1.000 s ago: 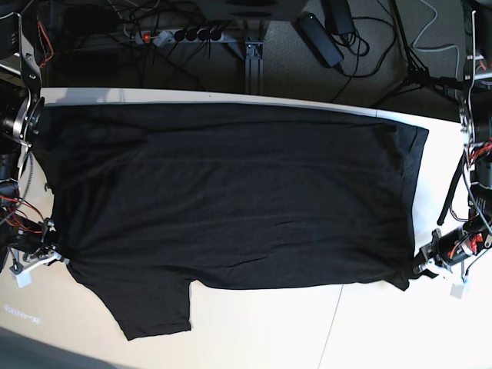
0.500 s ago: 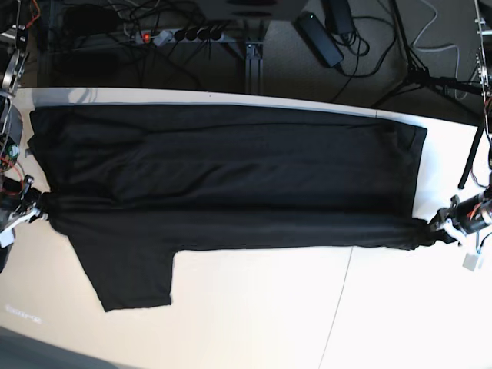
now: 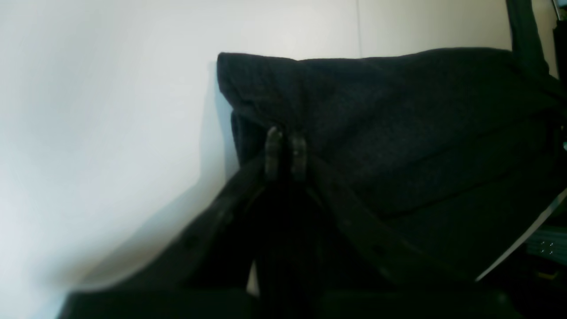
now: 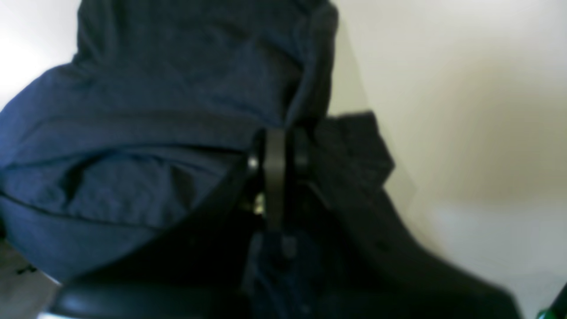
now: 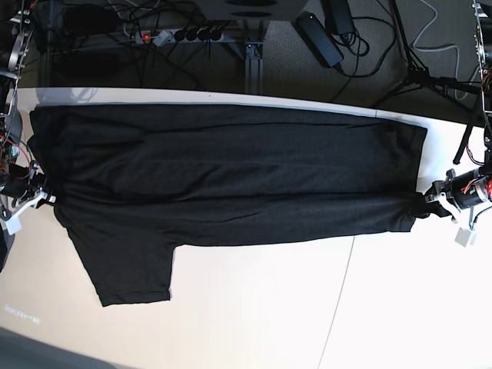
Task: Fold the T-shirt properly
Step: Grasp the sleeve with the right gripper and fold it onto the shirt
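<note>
The black T-shirt [image 5: 223,177] lies stretched across the white table [image 5: 254,323], its near long edge lifted and folded toward the far edge. One sleeve [image 5: 127,265] hangs toward the front left. My left gripper [image 5: 427,207] is shut on the shirt's edge at the right end; in the left wrist view its fingertips [image 3: 285,148] pinch a bunched fold of the shirt [image 3: 398,133]. My right gripper [image 5: 44,198] is shut on the shirt's edge at the left end; in the right wrist view the gripper [image 4: 274,155] pinches the shirt [image 4: 155,133]. No print shows.
Behind the table's far edge lie a power strip [image 5: 181,34], a black power brick [image 5: 319,38] and loose cables on the floor. A seam [image 5: 338,300] runs across the bare white tabletop in front of the shirt.
Both grippers have carried the shirt's near edge up and toward the far edge. The hanging sleeve has been pulled back slightly with it, and still lies on the front left of the table.
</note>
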Robot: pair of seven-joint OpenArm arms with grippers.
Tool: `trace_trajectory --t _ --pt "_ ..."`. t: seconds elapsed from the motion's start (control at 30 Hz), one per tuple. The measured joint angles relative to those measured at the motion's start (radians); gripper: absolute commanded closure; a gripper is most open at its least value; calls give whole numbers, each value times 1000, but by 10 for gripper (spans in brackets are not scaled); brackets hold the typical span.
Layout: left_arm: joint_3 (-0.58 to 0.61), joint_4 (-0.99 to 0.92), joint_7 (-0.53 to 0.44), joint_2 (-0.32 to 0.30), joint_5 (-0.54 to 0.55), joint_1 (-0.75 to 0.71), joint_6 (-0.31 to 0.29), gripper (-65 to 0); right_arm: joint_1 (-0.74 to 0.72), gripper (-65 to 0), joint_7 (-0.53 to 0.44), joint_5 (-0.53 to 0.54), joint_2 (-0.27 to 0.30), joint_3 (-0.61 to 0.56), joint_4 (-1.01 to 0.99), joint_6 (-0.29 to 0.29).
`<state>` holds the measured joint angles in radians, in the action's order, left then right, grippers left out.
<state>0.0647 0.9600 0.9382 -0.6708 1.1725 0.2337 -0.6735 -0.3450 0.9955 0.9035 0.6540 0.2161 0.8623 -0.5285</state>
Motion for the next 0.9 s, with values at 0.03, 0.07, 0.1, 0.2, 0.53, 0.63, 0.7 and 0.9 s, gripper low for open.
trace_trajectory --t 0.03,0.07,0.1,0.2,0.53,0.63,0.7,0.9 --pt "0 0 -7 0 1 2 0 0 6 -139 -1 -3 0 0 0 0" --pt "0 0 -23 0 2 3 0 0 10 -264 0 -6 0 0 0 0" --pt "0 0 -36 0 4 5 0 0 10 -365 -3 -5 0 0 0 0" --pt "0 0 -38 0 3 7 0 0 -10 -439 -8 -3 -1 0 0 0" --pt "0 1 0 0 -5 5 0 0 -214 -439 -199 -240 -20 0 -18 0" --pt "0 1 1 0 -3 6 0 0 -255 -439 -219 -308 -51 -1 -122 1" --pt "0 1 5 0 -2 6 0 0 -277 -439 -257 -341 -76 -1 -219 1" --pt "0 2 28 -3 -2 5 0 0 -299 -439 -407 -373 -102 0 -413 1"
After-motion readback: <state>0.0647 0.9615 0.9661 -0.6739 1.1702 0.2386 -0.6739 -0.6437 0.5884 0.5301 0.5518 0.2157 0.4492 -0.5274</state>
